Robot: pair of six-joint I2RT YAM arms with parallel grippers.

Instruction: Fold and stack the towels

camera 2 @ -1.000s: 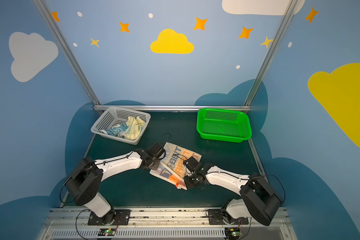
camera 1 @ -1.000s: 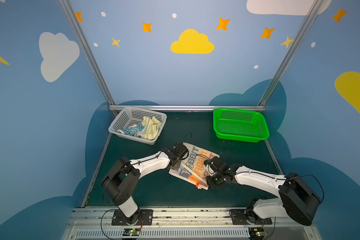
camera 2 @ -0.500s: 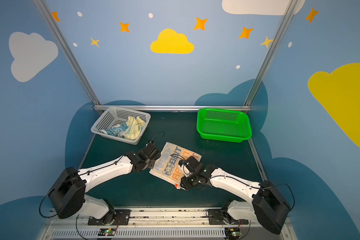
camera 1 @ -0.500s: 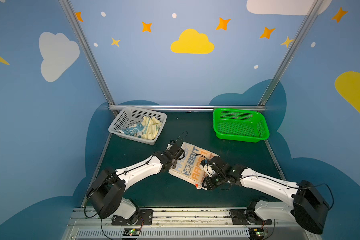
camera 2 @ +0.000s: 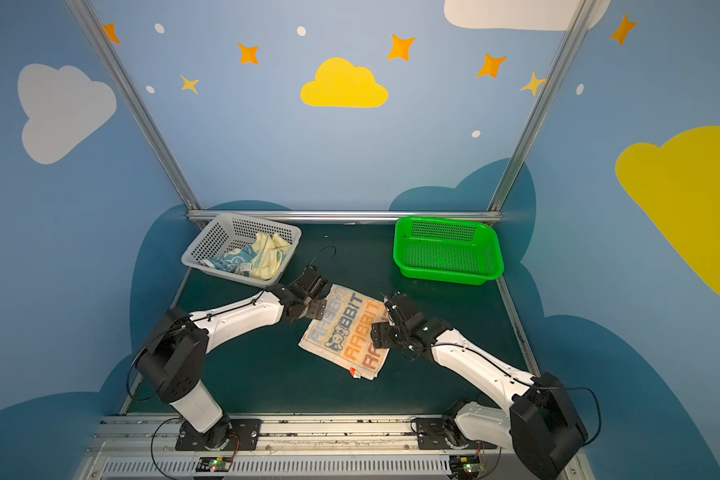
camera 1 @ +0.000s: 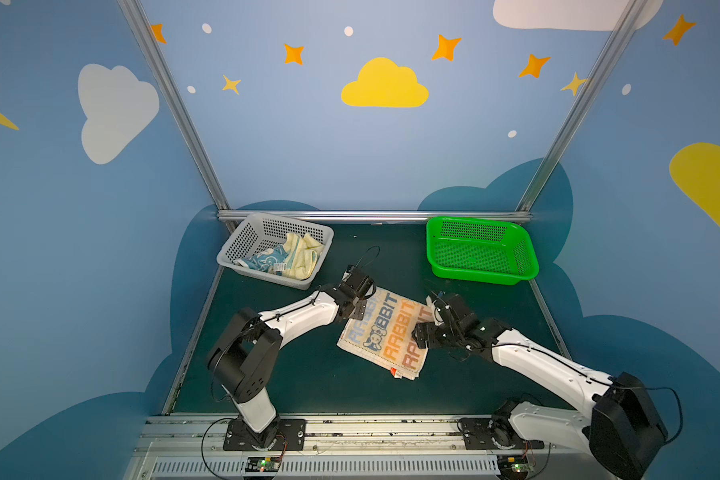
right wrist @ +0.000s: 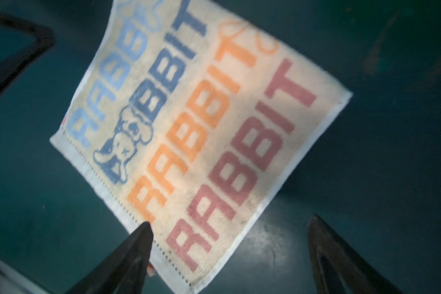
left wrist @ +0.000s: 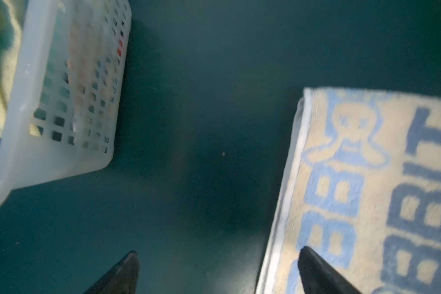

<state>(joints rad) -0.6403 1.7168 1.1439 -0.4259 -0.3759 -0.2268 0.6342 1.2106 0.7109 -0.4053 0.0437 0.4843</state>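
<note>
Subject: the RABBIT towel (camera 1: 385, 332) lies flat on the dark green table mat (camera 1: 308, 374) near the middle, set at an angle, lettering up, with a red tag showing at its near corner. In both top views it sits between the two arms.

Left gripper (camera 1: 364, 305): jaws stand wide apart and hold nothing. In the left wrist view (left wrist: 218, 254) one finger (left wrist: 316, 272) is over the towel's (left wrist: 379, 191) hemmed side edge and the other finger (left wrist: 122, 272) is over bare mat. That edge runs between the jaws. Contact with the cloth cannot be confirmed.

Right gripper (camera 1: 422, 328): jaws likewise wide apart, nothing gripped. In the right wrist view (right wrist: 229, 222) one finger (right wrist: 127, 254) is at the stitched hem of the towel (right wrist: 201, 127) and the other (right wrist: 336, 254) is over bare mat. One towel corner lies in the gap between them.

Remaining towels: the pale yellow towel (camera 1: 304, 257) and the blue-and-cream towel (camera 1: 267, 259) lie crumpled together in the grey basket (camera 1: 242, 249) at the far left, well apart from both grippers.

The green basket (camera 1: 481, 276) stands at the far right.
</note>
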